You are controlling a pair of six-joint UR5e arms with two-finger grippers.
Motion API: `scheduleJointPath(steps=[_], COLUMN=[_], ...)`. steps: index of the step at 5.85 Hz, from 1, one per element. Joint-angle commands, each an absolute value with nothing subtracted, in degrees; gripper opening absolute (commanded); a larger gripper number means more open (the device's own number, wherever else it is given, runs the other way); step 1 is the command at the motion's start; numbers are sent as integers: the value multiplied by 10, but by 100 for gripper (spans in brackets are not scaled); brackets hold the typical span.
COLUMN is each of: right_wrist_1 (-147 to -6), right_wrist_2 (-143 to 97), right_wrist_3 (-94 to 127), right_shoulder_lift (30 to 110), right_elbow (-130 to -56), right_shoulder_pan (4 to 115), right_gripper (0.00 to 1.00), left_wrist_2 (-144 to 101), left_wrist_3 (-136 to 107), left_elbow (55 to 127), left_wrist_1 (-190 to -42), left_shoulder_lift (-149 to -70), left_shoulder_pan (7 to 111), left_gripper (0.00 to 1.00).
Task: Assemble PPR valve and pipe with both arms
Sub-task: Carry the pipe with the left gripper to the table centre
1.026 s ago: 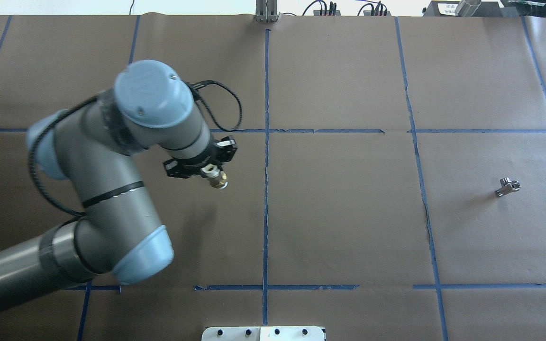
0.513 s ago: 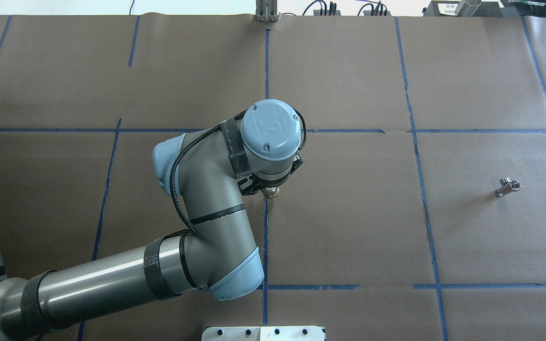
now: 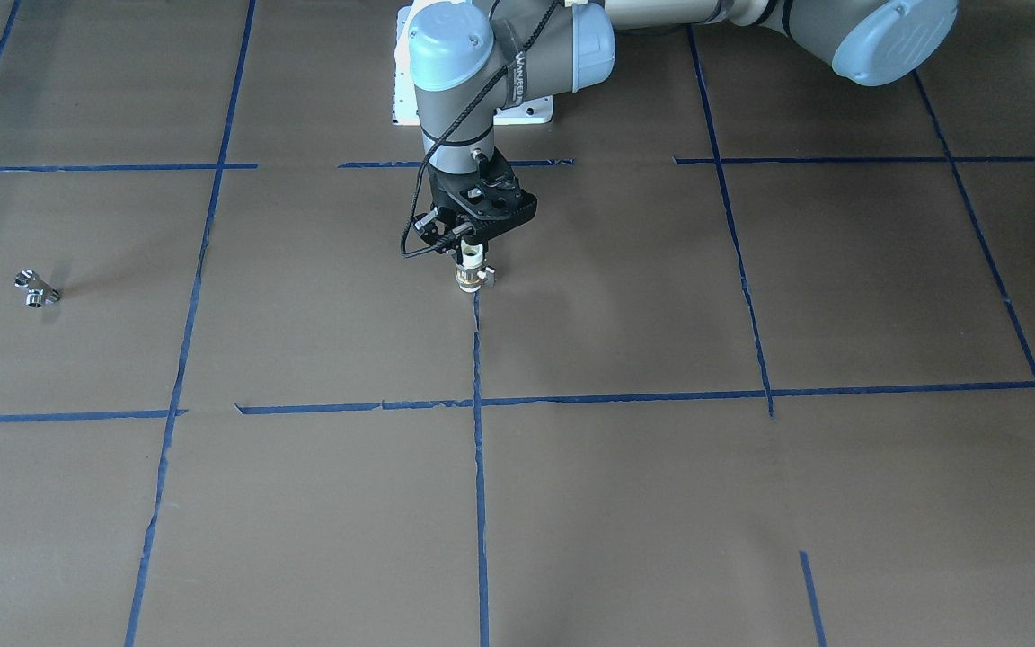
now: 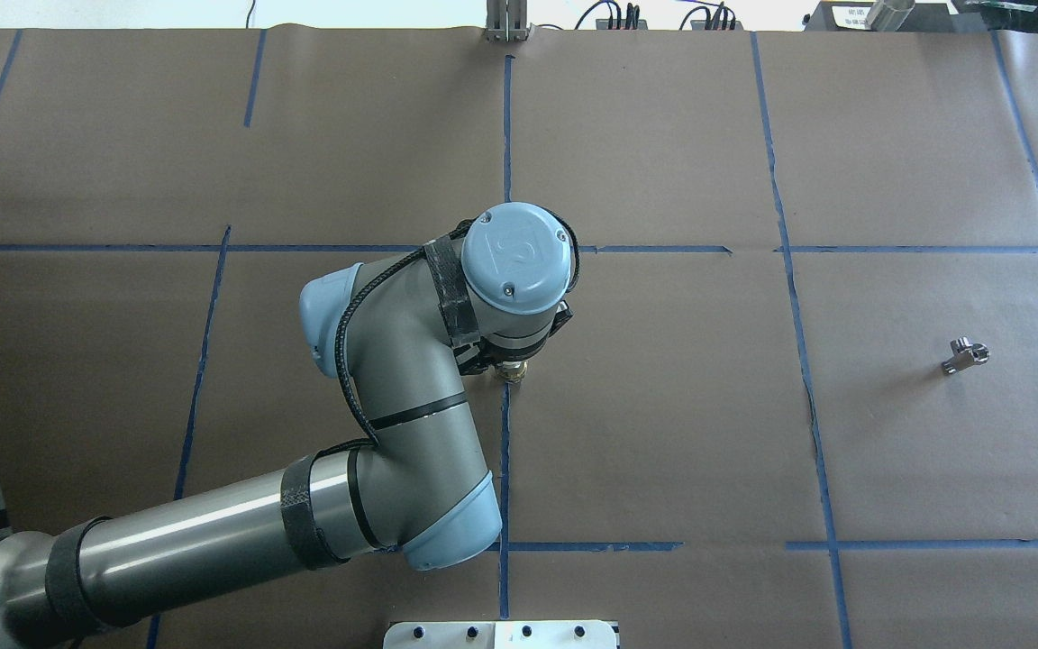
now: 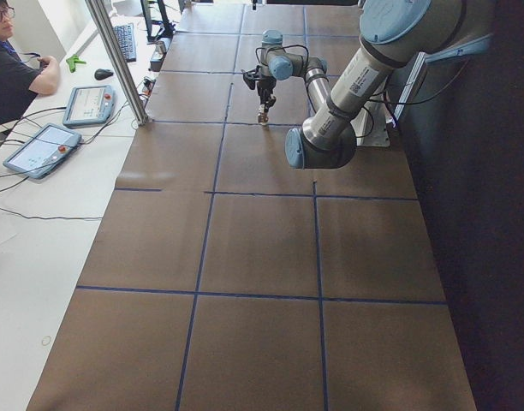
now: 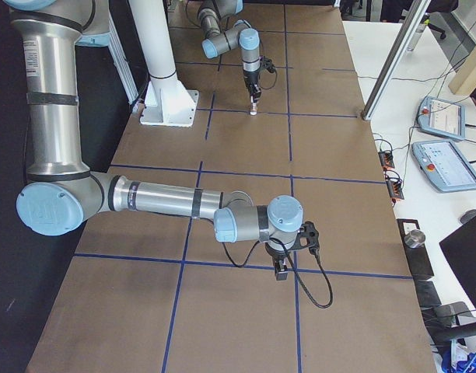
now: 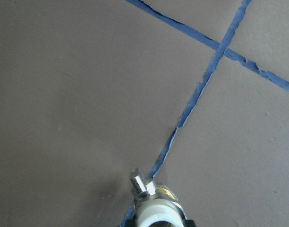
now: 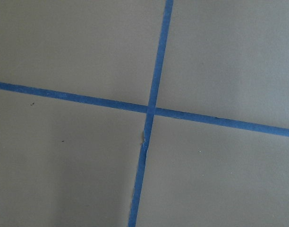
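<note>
My left gripper (image 3: 473, 259) points straight down over the centre tape line and is shut on the PPR valve (image 3: 473, 276), white-ended with a brass band. It holds the valve upright, low over the table. The valve also shows in the overhead view (image 4: 512, 370) and in the left wrist view (image 7: 155, 208), with its side stub sticking out. The pipe (image 4: 965, 354), a small chrome fitting, lies alone on the table far to the right; it also shows in the front view (image 3: 36, 289). My right gripper (image 6: 281, 269) shows only in the exterior right view; I cannot tell whether it is open or shut.
Brown paper with blue tape grid lines (image 4: 505, 451) covers the table. The white pedestal base (image 3: 531, 110) stands at the robot's edge. Operator tablets (image 6: 440, 116) lie on the side bench beyond the far edge.
My left arm has swung right from the left half to the centre tape line, carrying the valve. In the last half second it hardly moved. The pipe has not moved.
</note>
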State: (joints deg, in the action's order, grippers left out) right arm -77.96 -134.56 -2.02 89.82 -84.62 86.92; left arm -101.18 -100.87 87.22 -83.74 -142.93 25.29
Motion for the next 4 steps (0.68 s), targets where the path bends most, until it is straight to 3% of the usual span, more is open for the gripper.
scheduleJointPath(steps=[1,3,4], right_wrist_1=[-780,-780,-780], right_wrist_2=[-1346,-1346,-1346], right_wrist_3=[-20,-20,-20], right_shoulder_lift=[897,897,896], right_elbow=[-846,-846,-846], right_shoulder_pan=[869,868,868], right_gripper=[100,100,100], left_wrist_2=[-1012,-1012,-1012], left_wrist_3=[-995,-955,-930], left_elbow=[873,877,887], left_wrist_1=[-838,-838,-837], left_shoulder_lift=[-1427,-1423,-1421], left_shoulder_pan=[254,256,258], left_gripper=[20,100,100])
